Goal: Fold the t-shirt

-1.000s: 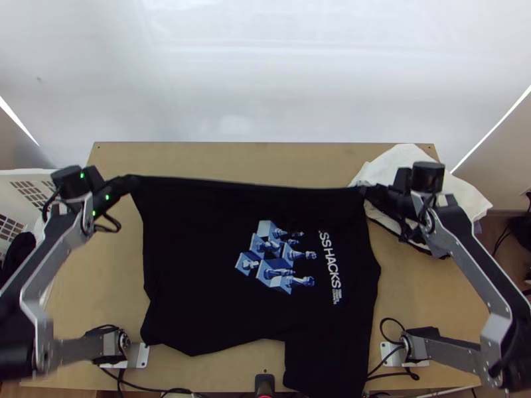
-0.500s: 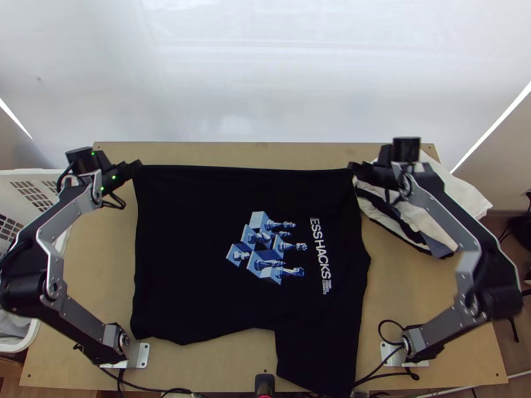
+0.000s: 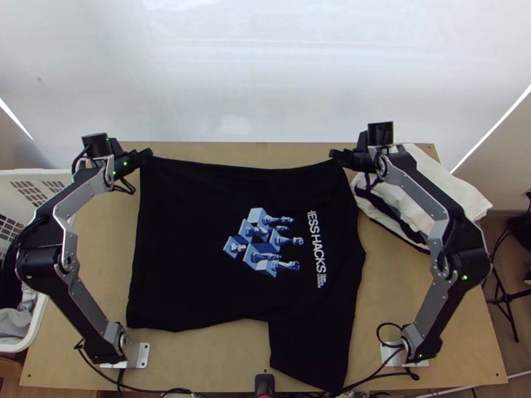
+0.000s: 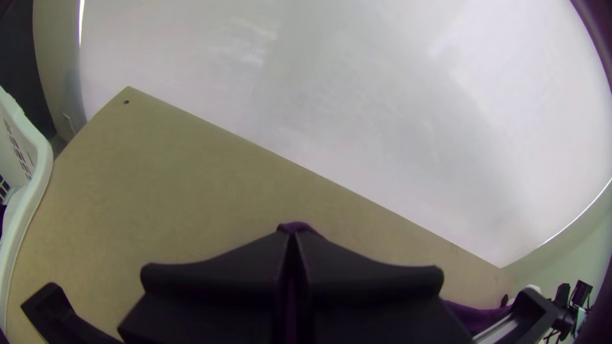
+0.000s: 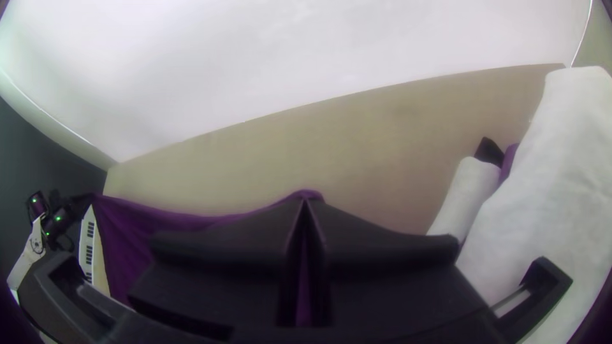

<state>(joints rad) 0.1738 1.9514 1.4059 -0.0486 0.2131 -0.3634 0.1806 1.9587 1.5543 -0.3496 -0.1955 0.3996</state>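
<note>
While left gripper [image 3: 147,153] and right gripper [image 3: 334,154] clamp the shirt [image 3: 186,232] near the worktop's far edge [image 3: 232,148], both should lower evenly, keeping it lightly taut.

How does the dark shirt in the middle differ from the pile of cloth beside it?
The shirt is black with a blue-and-white print; the pile is mostly white with dark parts.
The shirt is spread wide; the pile is heaped in layers.
The shirt is held at its far corners by the left gripper and right gripper; the pile isn't gripped.
Both are cloth.
</note>
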